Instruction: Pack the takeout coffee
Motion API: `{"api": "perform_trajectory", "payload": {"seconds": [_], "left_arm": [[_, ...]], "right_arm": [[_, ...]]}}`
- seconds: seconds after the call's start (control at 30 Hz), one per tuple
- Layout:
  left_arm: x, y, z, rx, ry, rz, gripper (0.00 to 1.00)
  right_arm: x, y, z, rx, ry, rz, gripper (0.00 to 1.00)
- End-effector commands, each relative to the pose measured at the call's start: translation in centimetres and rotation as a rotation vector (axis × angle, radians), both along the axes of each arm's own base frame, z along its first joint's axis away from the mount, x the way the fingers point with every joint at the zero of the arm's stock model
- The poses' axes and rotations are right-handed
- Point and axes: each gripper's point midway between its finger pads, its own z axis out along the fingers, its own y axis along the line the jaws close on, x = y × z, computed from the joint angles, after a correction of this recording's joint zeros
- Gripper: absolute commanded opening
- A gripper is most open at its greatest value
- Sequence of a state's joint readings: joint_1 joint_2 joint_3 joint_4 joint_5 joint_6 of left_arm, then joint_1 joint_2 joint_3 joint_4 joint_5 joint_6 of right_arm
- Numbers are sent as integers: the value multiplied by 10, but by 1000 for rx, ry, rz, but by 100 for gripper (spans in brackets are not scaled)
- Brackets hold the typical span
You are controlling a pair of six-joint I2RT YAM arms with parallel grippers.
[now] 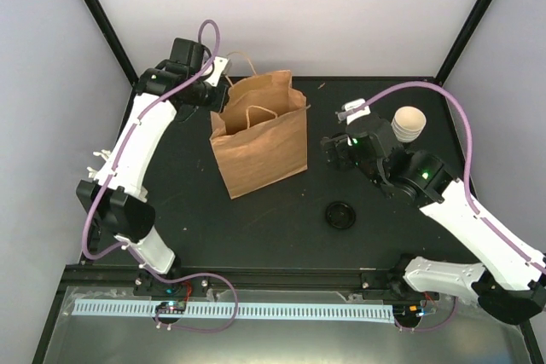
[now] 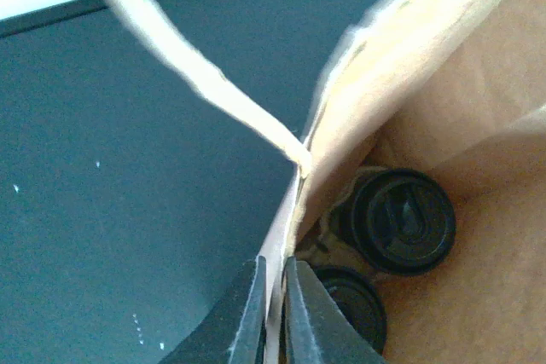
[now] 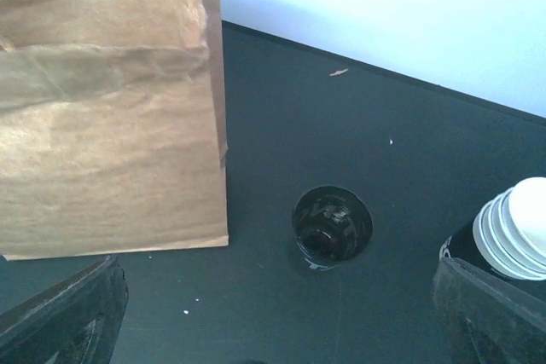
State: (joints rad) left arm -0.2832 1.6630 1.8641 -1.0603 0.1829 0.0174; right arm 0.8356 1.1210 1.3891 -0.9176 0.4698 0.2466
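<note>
We count one paper bag (image 1: pixel 260 147), standing mouth up. The left gripper (image 2: pixel 275 272) is clenched on its rim, with the paper edge pinched between the two fingers. Just past those fingertips, down inside the bag, lie two black round pieces that look like lids: a farther black lid (image 2: pixel 401 221) and a nearer black lid (image 2: pixel 350 300). One bag handle (image 2: pixel 196 74) arcs up and away to the left of the fingers.

The right gripper (image 3: pixel 277 283) is spread wide and grasps nothing. Ahead of it, between the lines of its two fingers, sits one lone black cup (image 3: pixel 333 226) with faint white marks and a dark inside. Just beside its right finger stands one stack of cups (image 3: pixel 508 232) with white rims, and the bag rises to the left of its left finger. From above we also see one black round thing (image 1: pixel 341 215) on the near side of this gripper. We cannot tell whether it is that same cup, nor which of these black pieces is the takeout coffee.

The tabletop (image 1: pixel 256 228) is matte black with a few pale specks. Pale walls (image 1: pixel 299 6) close it in, with two black struts (image 1: pixel 102 14) in the far corners. One white slotted strip (image 1: pixel 230 309) runs along the near edge.
</note>
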Motion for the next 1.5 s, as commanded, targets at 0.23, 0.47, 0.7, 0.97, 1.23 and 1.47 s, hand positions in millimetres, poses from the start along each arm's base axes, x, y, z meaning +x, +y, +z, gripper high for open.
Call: {"api": "perform_trajectory", "payload": {"seconds": [0.23, 0.47, 0.7, 0.97, 1.23, 1.47], "left_arm": [[-42, 5, 52, -94, -57, 3, 66], [-92, 49, 84, -91, -224, 176, 80], [-141, 114, 61, -63, -234, 480, 99], [-182, 157, 10, -35, -172, 718, 99], [-193, 211, -4, 196, -192, 876, 99], [-175, 208, -38, 276, -88, 786, 89]], "right_arm": [[-5, -16, 1, 34, -39, -51, 100], [-9, -17, 5, 55, -49, -39, 100], [-15, -19, 3, 85, -59, -19, 100], [-29, -20, -18, 110, -25, 25, 100], [-48, -20, -37, 172, 10, 88, 100], [-54, -19, -37, 158, 14, 131, 100]]}}
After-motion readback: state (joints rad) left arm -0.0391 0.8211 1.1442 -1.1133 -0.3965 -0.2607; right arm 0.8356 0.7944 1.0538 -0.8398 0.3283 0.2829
